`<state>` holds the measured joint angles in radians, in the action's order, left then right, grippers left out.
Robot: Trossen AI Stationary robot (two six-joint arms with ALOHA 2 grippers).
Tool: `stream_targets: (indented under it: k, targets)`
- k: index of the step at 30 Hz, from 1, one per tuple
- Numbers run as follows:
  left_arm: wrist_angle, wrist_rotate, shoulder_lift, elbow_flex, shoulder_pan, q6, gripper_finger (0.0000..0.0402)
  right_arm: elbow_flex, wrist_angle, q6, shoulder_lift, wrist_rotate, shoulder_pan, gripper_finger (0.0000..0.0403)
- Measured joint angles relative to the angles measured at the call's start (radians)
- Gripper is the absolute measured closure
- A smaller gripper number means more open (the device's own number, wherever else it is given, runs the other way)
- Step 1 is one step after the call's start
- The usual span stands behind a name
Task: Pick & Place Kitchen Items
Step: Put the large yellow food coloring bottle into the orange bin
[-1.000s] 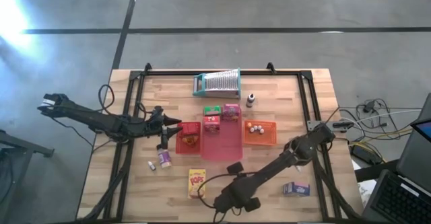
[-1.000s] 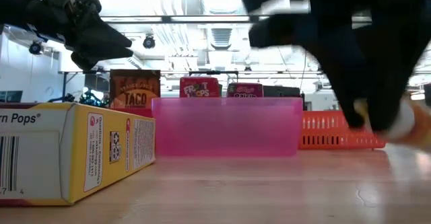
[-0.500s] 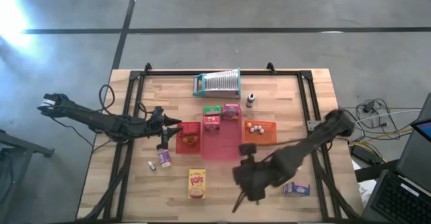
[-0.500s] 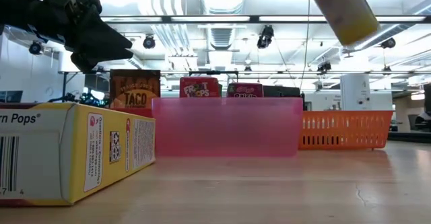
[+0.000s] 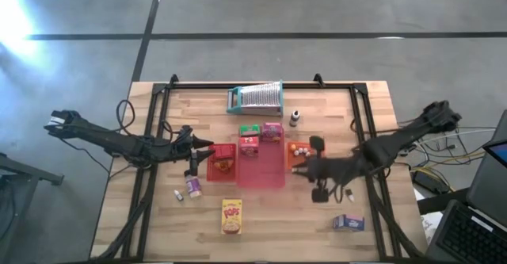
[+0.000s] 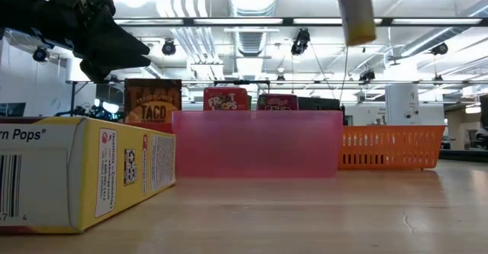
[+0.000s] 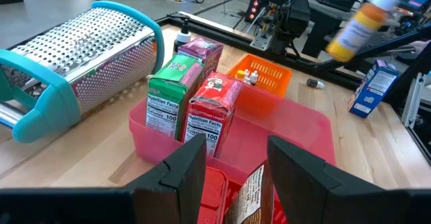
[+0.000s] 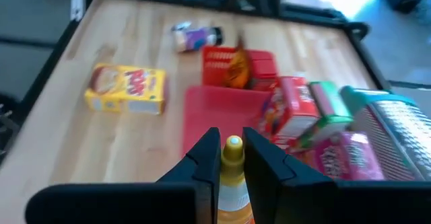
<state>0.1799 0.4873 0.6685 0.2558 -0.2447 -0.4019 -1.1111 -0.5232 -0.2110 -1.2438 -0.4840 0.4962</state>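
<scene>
Wooden table [image 5: 158, 216] under bright ceiling lights, with groceries spread around three trays.
Right gripper [image 5: 303, 167] hung above the orange tray [image 5: 318, 163], fingers clamped on a small yellow bottle [image 8: 233, 177]; left gripper [image 5: 207, 150] waited beside the red tray [image 5: 212, 169], fingers apart, holding nothing.
</scene>
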Motion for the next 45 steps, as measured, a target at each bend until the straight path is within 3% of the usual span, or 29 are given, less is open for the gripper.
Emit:
stream_targets:
  k: [9,19,32,45]
  targets:
    - [0.000,0.000,0.000,0.000,0.000,0.000,0.0238,0.363,0.330,0.088,0.262,-0.009,-0.115,0.0357]
    - [0.000,0.000,0.000,0.000,0.000,0.001,0.0238,0.651,0.588,0.106,0.400,-0.003,-0.168,0.0357]
    - [0.006,0.003,0.000,0.000,0.000,0.007,0.0238,0.752,0.734,0.101,0.357,0.075,-0.246,0.0357]
    - [0.008,0.004,0.000,0.000,0.000,0.009,0.0238,0.772,0.750,0.049,0.250,0.076,-0.259,0.0358]
